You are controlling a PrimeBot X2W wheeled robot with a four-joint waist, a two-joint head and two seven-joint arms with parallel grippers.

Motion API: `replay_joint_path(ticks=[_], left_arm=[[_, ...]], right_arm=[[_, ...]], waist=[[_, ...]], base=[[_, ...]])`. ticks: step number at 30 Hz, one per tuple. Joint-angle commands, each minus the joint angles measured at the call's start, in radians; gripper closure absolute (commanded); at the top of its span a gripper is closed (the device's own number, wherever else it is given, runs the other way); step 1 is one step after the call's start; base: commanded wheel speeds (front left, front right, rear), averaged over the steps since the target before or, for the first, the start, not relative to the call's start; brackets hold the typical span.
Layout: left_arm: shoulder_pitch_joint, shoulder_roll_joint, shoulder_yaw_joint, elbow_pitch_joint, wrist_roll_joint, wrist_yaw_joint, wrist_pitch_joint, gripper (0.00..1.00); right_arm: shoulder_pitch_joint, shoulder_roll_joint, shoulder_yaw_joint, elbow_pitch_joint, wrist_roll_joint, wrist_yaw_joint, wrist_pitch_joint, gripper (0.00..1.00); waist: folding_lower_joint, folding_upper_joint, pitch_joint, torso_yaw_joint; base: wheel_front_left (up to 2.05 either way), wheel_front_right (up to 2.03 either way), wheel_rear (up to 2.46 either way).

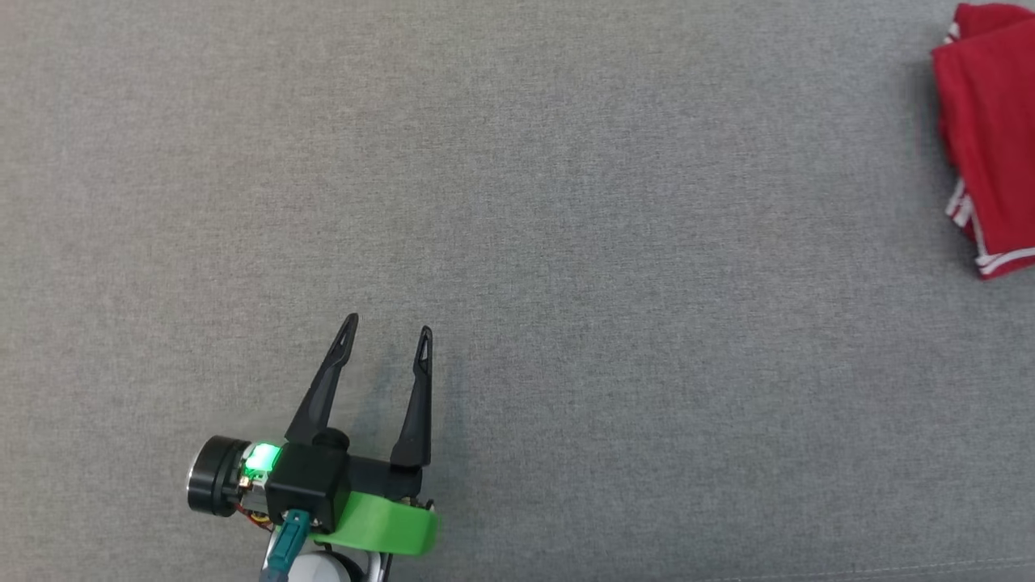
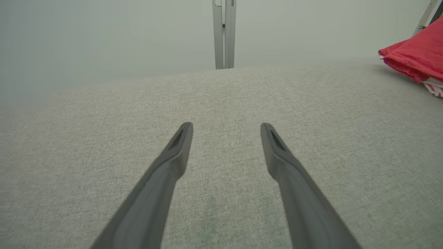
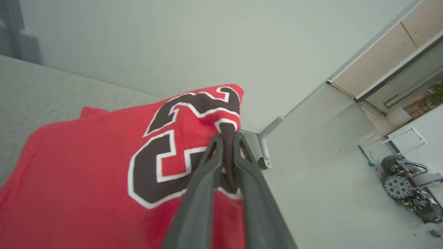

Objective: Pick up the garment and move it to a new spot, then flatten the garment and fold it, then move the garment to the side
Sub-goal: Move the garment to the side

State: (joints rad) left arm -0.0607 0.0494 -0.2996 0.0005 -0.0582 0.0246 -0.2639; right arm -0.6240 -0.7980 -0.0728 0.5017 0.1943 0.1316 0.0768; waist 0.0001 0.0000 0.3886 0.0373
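The left gripper has two long black tapering fingers with slotted tips, a boxy black housing with a green lamp, a bright green plastic bracket and a teal plug.

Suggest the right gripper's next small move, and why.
Probably open the right gripper and back off. Its fingers pinch a fold of the red jersey, which lies folded at the far right of the grey surface, seemingly already set aside. The left gripper is open over bare surface.

Soft red cloth garment — matt grey woven surface
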Motion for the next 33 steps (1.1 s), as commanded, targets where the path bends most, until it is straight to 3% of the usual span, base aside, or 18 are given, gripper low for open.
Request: replay_joint_path(ticks=[1,5,10,19,27,33], left_arm=[[-0.019,0.002,0.005,-0.001,0.006,-0.007,0.0,0.0],[-0.022,0.002,0.003,0.006,0.006,-0.012,0.0,0.0],[0.002,0.002,0.002,0.009,-0.012,0.001,0.0,0.0],[0.075,0.002,0.009,0.02,-0.044,0.012,0.0,0.0],[0.158,0.002,0.04,0.005,-0.14,0.052,0.0,0.0],[0.198,0.002,0.061,-0.017,-0.136,0.064,0.0,0.0]], right_arm=[[-0.003,0.021,-0.054,0.014,-0.048,-0.002,-0.032,0.0],[-0.007,0.12,-0.213,0.044,-0.222,-0.002,-0.145,0.0],[0.053,0.309,-0.291,0.046,-0.336,-0.002,-0.264,0.0],[0.258,0.586,-0.236,0.057,-0.231,-0.002,-0.341,0.0],[0.514,0.691,-0.11,-0.202,-0.084,-0.002,-0.342,0.0],[0.676,0.714,0.0,-0.359,-0.021,-0.001,-0.342,0.0]], waist=[[-0.0001,0.0,0.013,0.013],[-0.0001,0.0,0.003,0.023],[-0.0001,0.0,-0.052,0.026],[-0.0001,0.0,-0.229,0.016],[-0.0001,0.0,-0.385,-0.001],[-0.0001,0.0,-0.448,-0.009]], base=[[0.0,0.0,0.0],[0.0,0.0,0.0],[0.0,0.0,0.0],[0.0,0.0,0.0],[0.0,0.0,0.0],[0.0,0.0,0.0]])
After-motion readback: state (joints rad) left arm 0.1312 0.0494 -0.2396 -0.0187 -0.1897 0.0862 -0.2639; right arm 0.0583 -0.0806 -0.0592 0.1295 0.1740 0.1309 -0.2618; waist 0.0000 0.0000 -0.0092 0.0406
